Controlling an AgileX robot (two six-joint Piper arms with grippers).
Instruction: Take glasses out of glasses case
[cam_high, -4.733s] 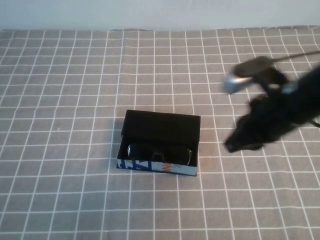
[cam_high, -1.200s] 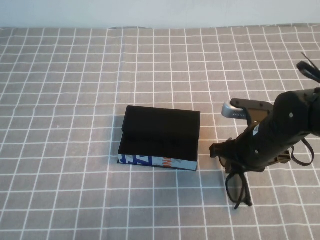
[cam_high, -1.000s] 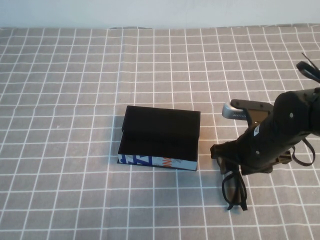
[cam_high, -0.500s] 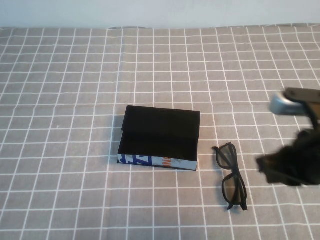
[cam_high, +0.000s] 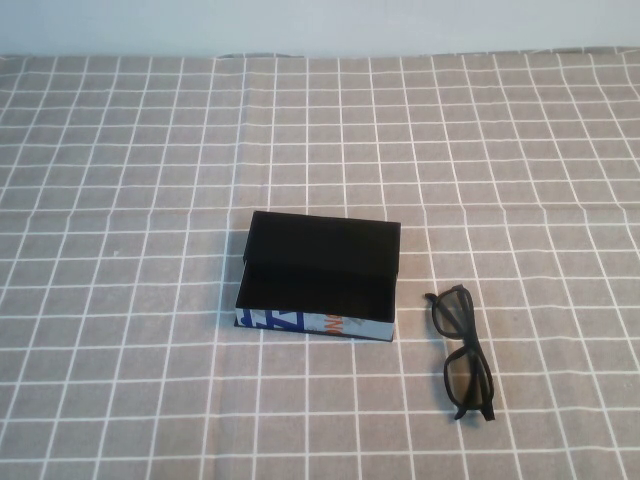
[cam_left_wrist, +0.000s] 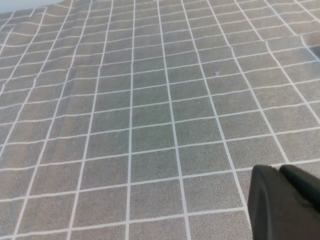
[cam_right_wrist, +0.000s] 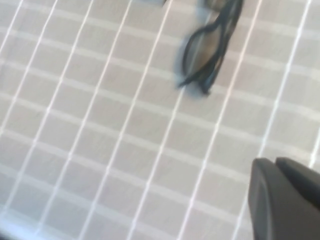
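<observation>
High view lower right: black plastic-framed glasses (cam_high: 462, 355), light and fragile, best gripped mid-frame; left gripper (cam_left_wrist: 284, 204) and right gripper (cam_right_wrist: 285, 200) both shut.

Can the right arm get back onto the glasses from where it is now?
Probably yes. The glasses lie flat on the cloth right of the glasses case, touching nothing, and show unobstructed ahead of the right gripper. The left gripper sits over bare cloth elsewhere.

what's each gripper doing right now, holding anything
Left gripper: over bare tablecloth, holding nothing; shut.
Right gripper: away from the glasses on the cloth, holding nothing; shut.
</observation>
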